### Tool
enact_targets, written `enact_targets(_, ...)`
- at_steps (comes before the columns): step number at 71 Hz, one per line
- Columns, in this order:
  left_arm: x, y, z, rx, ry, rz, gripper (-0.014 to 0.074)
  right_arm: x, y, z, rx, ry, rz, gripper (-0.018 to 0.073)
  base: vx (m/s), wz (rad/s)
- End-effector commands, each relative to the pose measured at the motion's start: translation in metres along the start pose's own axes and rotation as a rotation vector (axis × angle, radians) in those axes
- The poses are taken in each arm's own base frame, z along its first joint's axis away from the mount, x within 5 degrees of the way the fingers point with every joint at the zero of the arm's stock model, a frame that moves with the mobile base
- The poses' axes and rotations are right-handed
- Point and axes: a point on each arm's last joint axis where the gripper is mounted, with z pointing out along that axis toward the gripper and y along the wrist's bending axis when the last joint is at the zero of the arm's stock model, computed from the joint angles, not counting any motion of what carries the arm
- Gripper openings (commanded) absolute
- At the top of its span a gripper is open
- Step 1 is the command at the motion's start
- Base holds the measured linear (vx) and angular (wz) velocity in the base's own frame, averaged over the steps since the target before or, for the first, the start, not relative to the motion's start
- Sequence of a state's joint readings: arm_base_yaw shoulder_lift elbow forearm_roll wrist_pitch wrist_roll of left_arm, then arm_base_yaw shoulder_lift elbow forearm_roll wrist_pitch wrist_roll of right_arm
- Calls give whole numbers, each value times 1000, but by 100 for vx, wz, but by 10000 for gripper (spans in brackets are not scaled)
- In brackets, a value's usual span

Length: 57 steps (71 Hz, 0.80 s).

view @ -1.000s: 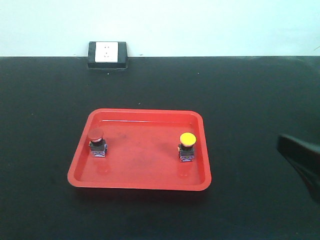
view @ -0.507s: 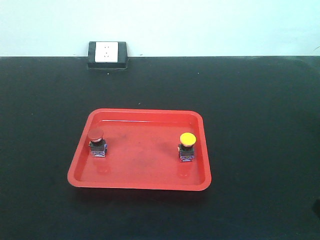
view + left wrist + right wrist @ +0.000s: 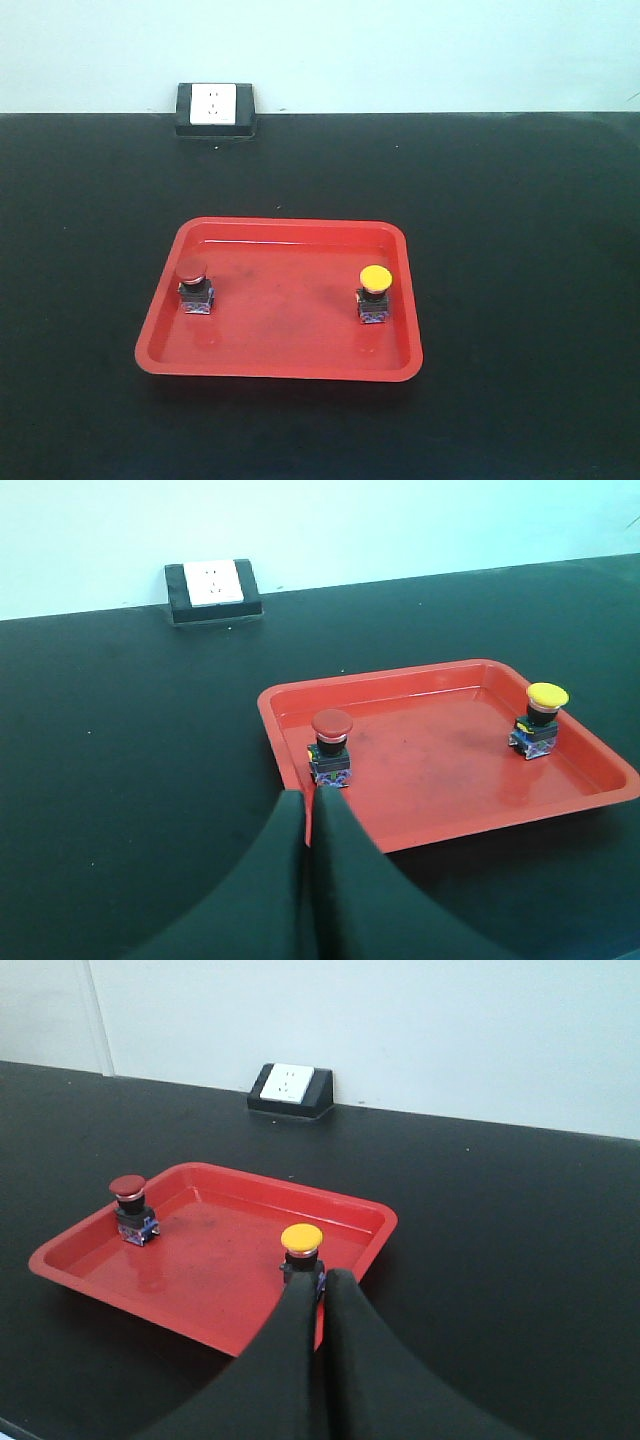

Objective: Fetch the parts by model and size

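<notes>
The tray (image 3: 420, 825) lies on the table (image 3: 120, 780) just ahead of the left gripper (image 3: 308, 805), with one switch (image 3: 331, 746) right before its tips and the other (image 3: 541, 719) far to the right. From the right gripper (image 3: 322, 1285), the nearer switch (image 3: 302, 1253) stands just ahead, the other switch (image 3: 131, 1208) well left, and the socket box (image 3: 291, 1088) far behind the tray (image 3: 90, 1265).

Even, bright overhead light with a cool cyan cast washes the pale wall (image 3: 400, 50). The red tray (image 3: 290, 370) shows faint sheen along its twelve o'clock rim; shadows beneath it stay soft. Front view grainy; wrist views sharper.
</notes>
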State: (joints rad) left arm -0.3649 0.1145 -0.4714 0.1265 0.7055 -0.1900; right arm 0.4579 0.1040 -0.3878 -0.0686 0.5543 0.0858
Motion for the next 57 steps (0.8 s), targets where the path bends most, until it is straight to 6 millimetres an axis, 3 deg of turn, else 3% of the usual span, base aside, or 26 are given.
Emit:
enact_targets(1,-14,-2,-3,19,-90,-1,-8,-13,0,-2,3,-77,-9,-10,0,0)
enact_targets(28,-10,-2,0,18,-79,0,-8,-13,0,-2,3,-77,-9,-10,0,0)
enact_targets(41,6,-2,17,-14,-126,63,-8,-13,0,-2,3,-77,-9,-10,0,0)
enact_targets(57,41,5,43,-116,-226,46,-8,-13,0,-2,3,-77,-10,-10,0,0)
